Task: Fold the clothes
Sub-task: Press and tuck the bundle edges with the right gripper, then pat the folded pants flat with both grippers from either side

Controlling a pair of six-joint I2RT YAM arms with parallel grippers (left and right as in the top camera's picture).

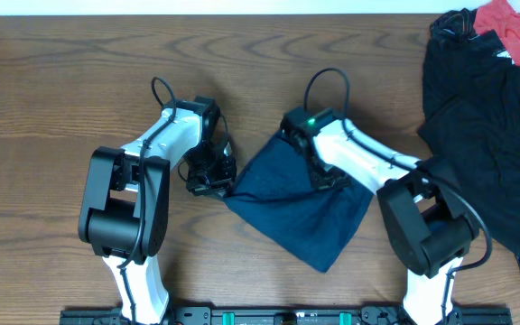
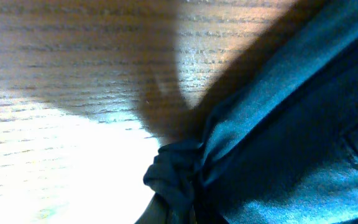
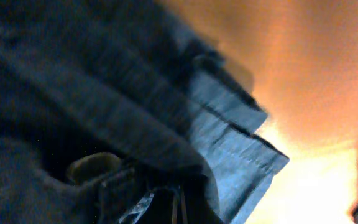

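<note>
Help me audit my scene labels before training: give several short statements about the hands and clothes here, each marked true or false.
1. The left hand is shut on a corner of the trousers. True.
2. The trousers lie spread flat at full length. False: they sit in a compact, partly folded heap between the arms.
3. The red cloth lies on the trousers. False: it is at the table's far right corner, by the black clothes, apart from the trousers.
4. The right hand grips the trousers on the side opposite the left hand. True.
</note>
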